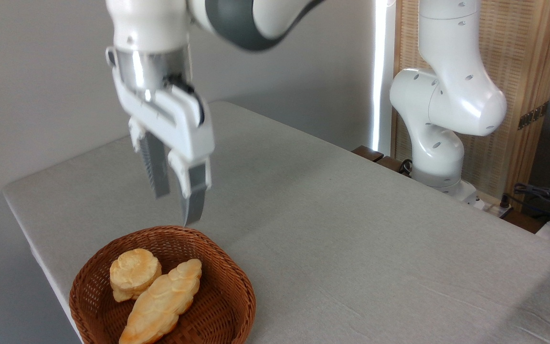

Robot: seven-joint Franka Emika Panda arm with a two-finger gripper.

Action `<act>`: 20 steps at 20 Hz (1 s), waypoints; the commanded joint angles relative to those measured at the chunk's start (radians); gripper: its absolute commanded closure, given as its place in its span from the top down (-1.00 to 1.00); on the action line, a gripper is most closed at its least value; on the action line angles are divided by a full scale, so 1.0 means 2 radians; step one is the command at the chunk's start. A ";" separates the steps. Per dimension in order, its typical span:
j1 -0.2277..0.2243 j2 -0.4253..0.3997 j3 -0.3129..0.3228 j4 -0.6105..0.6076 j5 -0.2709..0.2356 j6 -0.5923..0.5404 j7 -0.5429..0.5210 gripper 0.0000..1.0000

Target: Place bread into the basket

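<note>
The bread [161,302], a long golden-brown pastry with scalloped edges, lies inside the round reddish-brown wicker basket [227,282] at the table's near left corner. Its upper end leans against a small round bun [133,272] in the same basket. My gripper [177,205] hangs open above the basket's far rim, well clear of the bread, with nothing between its fingers.
The grey cloth-covered table [351,229] stretches back and to the right. My arm's white base [439,157] stands at the table's far right edge, before a wooden screen [523,71]. Cables [542,198] lie at the far right.
</note>
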 commanded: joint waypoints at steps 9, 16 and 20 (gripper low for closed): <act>-0.031 -0.036 0.006 0.015 -0.004 -0.103 -0.020 1.00; -0.031 -0.032 0.013 0.027 0.024 -0.103 -0.017 1.00; -0.031 -0.031 0.013 0.027 0.023 -0.102 -0.019 1.00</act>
